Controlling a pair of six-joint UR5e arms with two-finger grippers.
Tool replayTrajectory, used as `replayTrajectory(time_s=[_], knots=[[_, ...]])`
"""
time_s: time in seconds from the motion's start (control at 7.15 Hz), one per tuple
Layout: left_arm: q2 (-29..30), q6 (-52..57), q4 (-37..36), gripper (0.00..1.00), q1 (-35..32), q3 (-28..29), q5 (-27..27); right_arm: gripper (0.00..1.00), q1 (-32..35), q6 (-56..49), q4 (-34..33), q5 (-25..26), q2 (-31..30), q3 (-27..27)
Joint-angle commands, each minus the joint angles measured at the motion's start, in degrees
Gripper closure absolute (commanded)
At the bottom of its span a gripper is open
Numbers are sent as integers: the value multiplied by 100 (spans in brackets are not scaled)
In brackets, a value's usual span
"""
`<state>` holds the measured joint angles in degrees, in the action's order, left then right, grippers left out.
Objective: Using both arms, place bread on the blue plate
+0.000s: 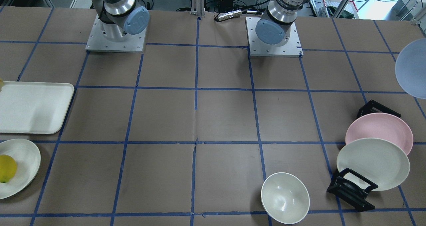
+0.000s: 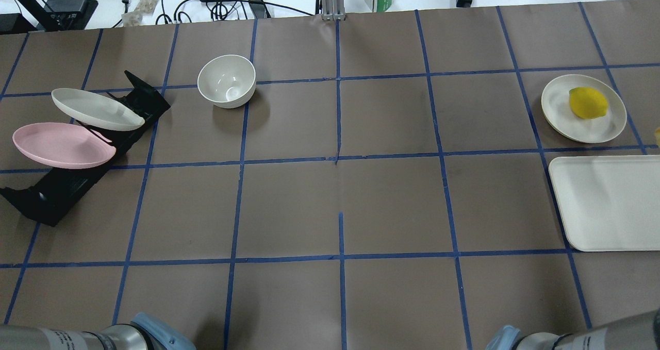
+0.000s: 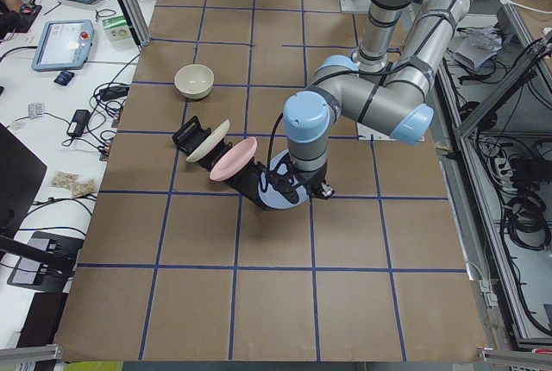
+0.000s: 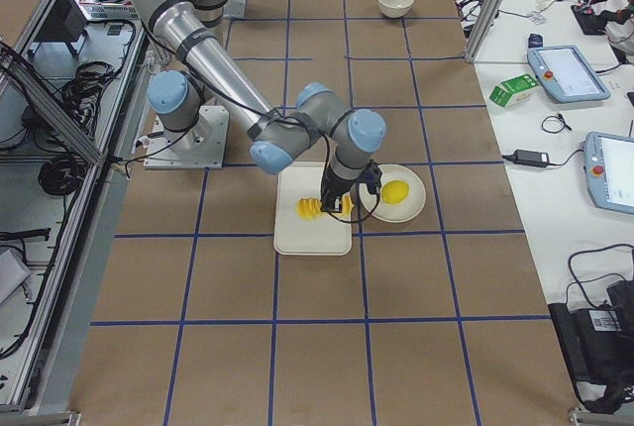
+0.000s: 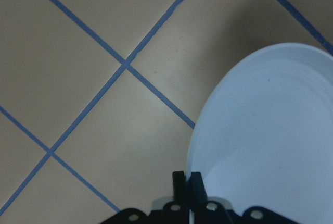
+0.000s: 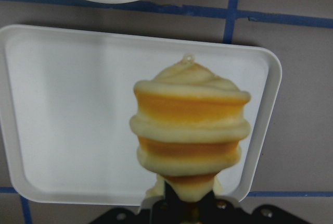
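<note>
My left gripper (image 5: 188, 179) is shut on the rim of the blue plate (image 5: 270, 140) and holds it tilted above the table. The plate shows at the right edge of the front-facing view (image 1: 412, 68) and under the near arm in the exterior left view (image 3: 285, 196), next to the plate rack. My right gripper (image 6: 190, 200) is shut on the middle of the bread (image 6: 190, 130), a ridged yellow-orange and cream loaf. It holds the bread above the white tray (image 6: 62, 114). The bread also shows in the exterior right view (image 4: 312, 208). Both grippers are out of the overhead view.
A pink plate (image 1: 379, 129) and a cream plate (image 1: 372, 162) lean in a black rack (image 1: 351, 189). A white bowl (image 1: 285, 197) stands near it. A yellow lemon (image 1: 6, 167) lies on a cream plate (image 1: 23, 159) beside the white tray (image 1: 33, 108).
</note>
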<state>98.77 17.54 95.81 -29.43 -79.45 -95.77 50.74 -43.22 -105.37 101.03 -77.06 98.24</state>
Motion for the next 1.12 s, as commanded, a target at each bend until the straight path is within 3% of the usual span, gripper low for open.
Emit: replayTrajectory(time_s=[0.0,0.28,0.42,0.56,0.7,0.98], knots=[[-428,-179,982,100,-620,142,889,100,950,1205,882,-163,-772,-7],[-482,-2067,896,100,-2102,-497,1828,100,1752,2024,1367,-530,-1212,-16],[-473,-3123,347,100,-3032,-736,2190,100,2016,2263,1492,-663,-1380,-7],[-473,-3604,-24,100,-3738,-973,2220,100,2089,2274,1658,-855,-1443,-25],[-386,-3887,-828,100,-4371,-1315,2542,100,2098,2309,1799,-1144,-1574,-59],[-167,-5201,-3294,100,-5533,-2393,2660,100,2482,3132,1862,-1394,-1610,-147]])
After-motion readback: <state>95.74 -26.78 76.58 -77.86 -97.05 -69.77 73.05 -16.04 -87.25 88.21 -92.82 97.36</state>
